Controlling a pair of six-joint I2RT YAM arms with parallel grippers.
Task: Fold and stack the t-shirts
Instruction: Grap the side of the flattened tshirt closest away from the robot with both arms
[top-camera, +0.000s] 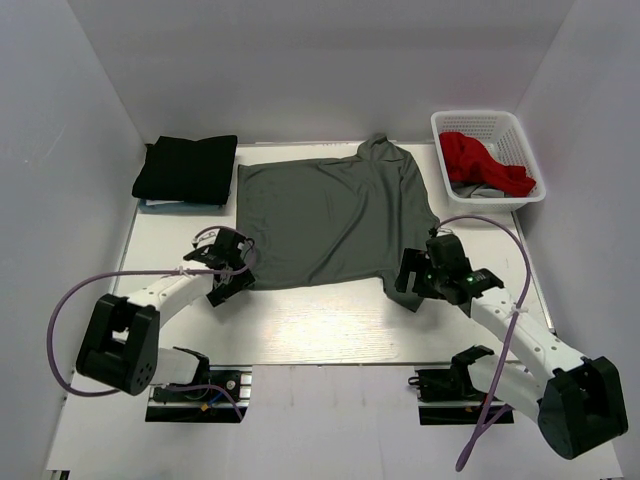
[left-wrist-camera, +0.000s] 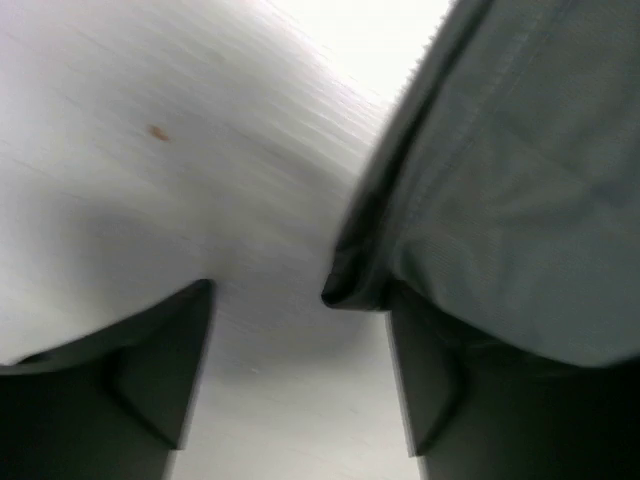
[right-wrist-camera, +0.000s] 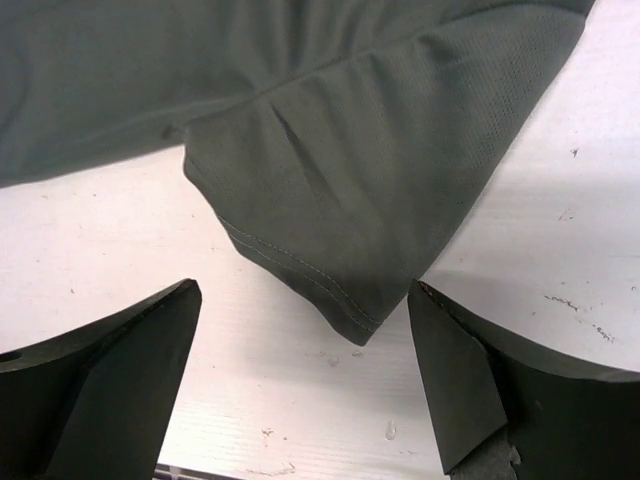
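- The 2 arm bases sit at the bottom of the top view, at the near edge of the table (top-camera: 320, 335).
- The left gripper (left-wrist-camera: 300, 325) is low over the table, left of centre in the top view, at the near left corner of the grey shirt (top-camera: 330, 215).
- Its fingers are spread wide and released, pinching nothing. In its wrist view, which is blurred, a dark folded corner of the shirt hangs between them. The cloth lies beneath the finger on the right of that frame.
- The right gripper (right-wrist-camera: 302, 300) is right of centre in the top view, at the shirt's near right corner.
- Its jaws are also released and wide apart. A stitched tip of the shirt lies flat on the table between the 2 fingers and touches neither.
- The grey shirt is spread flat across the middle of the table, with a few soft creases.
- The black shirt (top-camera: 187, 168) lies folded at the upper left of the top view, just beside the grey shirt's far left corner. I cannot tell whether they touch.
- The basket (top-camera: 522, 132) stands at the upper right, apart from the grey shirt.
- The red shirt (top-camera: 480, 160) is crumpled inside the basket, over a bit of grey cloth.
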